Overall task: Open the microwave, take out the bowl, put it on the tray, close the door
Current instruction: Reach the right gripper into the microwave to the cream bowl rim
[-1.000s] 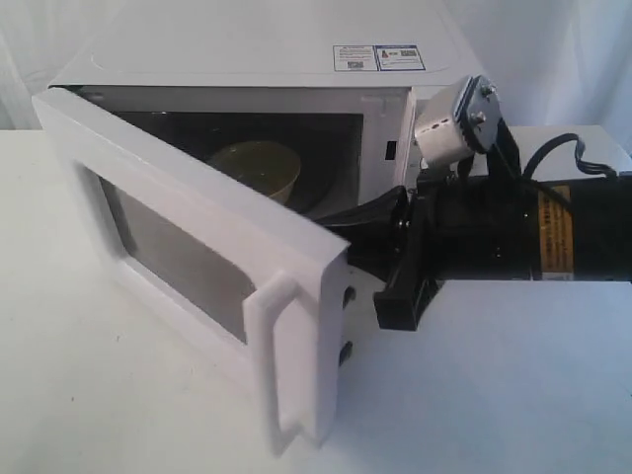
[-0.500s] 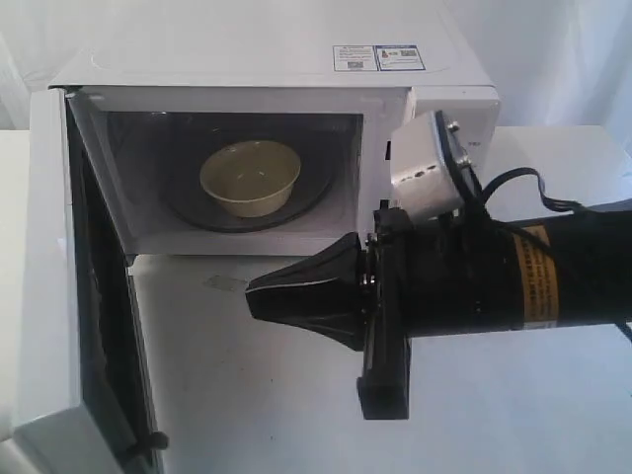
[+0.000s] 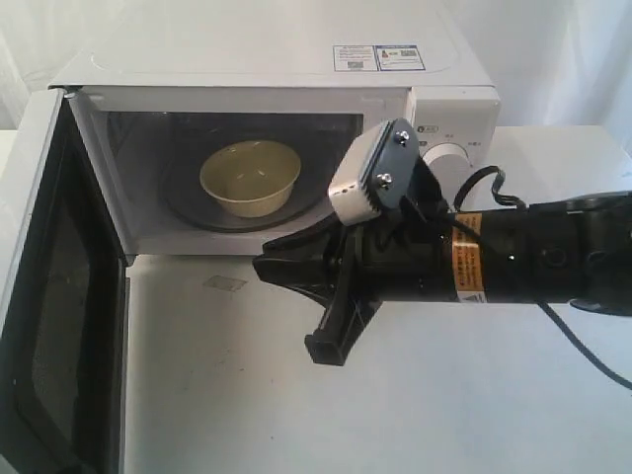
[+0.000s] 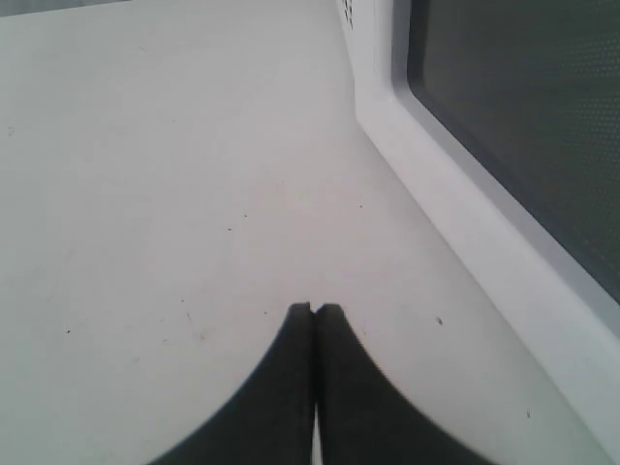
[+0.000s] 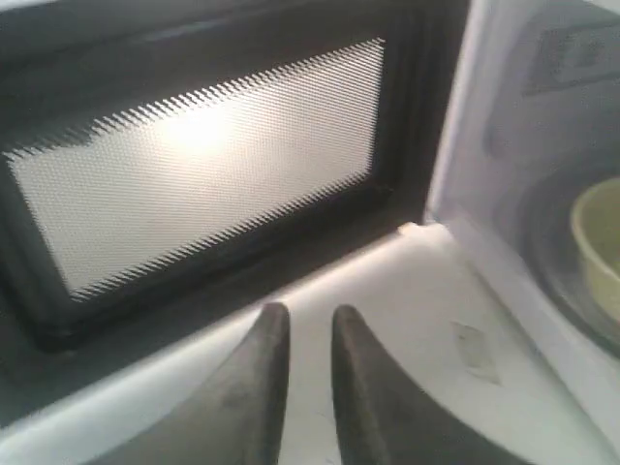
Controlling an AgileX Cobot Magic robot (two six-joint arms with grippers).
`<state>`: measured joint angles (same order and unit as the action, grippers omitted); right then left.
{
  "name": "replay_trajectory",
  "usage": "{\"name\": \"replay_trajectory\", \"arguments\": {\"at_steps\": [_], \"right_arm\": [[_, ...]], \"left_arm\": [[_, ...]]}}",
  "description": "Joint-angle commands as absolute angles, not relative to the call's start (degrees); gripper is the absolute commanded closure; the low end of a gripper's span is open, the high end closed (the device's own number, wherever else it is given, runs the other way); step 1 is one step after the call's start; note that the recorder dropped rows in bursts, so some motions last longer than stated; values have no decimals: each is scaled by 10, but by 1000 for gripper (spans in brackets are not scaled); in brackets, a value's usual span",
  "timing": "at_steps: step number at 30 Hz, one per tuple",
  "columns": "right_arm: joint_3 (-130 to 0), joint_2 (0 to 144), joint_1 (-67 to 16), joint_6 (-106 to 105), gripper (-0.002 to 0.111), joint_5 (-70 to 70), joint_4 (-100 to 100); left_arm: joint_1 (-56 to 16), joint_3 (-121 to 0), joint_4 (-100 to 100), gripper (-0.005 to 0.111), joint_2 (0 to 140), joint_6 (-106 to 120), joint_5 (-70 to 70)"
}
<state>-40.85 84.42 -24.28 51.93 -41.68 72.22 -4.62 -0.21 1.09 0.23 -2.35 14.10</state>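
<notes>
The white microwave (image 3: 296, 59) stands at the back with its door (image 3: 49, 326) swung wide to the left. The cream bowl (image 3: 250, 178) sits on the turntable inside the cavity. My right gripper (image 3: 261, 267) hovers over the table just in front of the cavity, pointing left toward the door. In the right wrist view its fingers (image 5: 305, 315) stand slightly apart with nothing between them, facing the door's inner window (image 5: 194, 165), and the bowl's rim (image 5: 601, 242) shows at the edge. My left gripper (image 4: 315, 308) is shut and empty, well above the table beside the door's outer window (image 4: 513, 126). No tray is in view.
A white table (image 3: 444, 395) spreads in front of and to the right of the microwave. A faint patch of tape (image 3: 225, 283) lies on it near the cavity. The right arm's black body and cable (image 3: 553, 262) stretch across the right side. A dial (image 3: 449, 158) shows behind the wrist camera.
The door has swung from half open to fully open at the left. My right gripper has left the door's edge and now sits in front of the cavity.
</notes>
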Motion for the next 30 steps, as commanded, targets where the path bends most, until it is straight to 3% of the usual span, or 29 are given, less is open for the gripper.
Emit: {"name": "replay_trajectory", "arguments": {"at_steps": [1,10,20,30], "right_arm": [[-454,846,-285,468,81,-281,723],[-524,861,-403,461,81,8,829],[-546,990,-486,312,81,312,852],[-591,1027,-485,312,80,241,906]], "left_arm": [[-46,0,9,107,0,-26,141],[-46,0,9,107,0,-26,141],[-46,0,9,107,0,-26,141],[-46,0,9,107,0,-26,141]]}}
